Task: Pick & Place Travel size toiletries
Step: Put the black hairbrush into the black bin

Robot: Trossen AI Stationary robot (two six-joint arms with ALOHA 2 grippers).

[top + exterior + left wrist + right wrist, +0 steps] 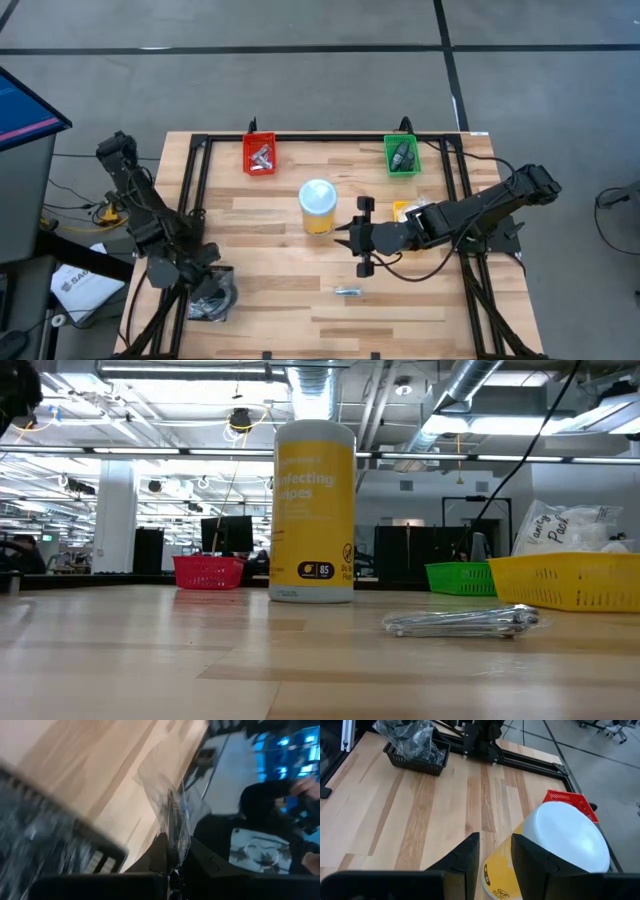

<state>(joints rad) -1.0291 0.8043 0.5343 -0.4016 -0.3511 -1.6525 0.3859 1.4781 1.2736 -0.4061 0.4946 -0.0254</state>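
Note:
My left gripper hovers at the table's near left, by the black tray piled with clear bags, and is shut on a clear bag holding a dark bundle. My right gripper stands open, raised above mid-table beside the tall yellow tub, with nothing between its fingers. A silvery packet lies flat on the wood near the front. Toiletries also sit in the red tray and the green tray. White sachets stand in the yellow tray. My left gripper pinches the clear bag by one end between its two fingers. The rest of the bag stretches out past the fingertips, clear of the table, with the dark bundle inside it. Motion blur hides how many layers are caught.
The yellow tub stands upright at mid-table, just left of my right gripper. The yellow tray lies partly under my right arm. Black frame rails run along the table's left, right and far sides. A person is beyond the table's near edge.

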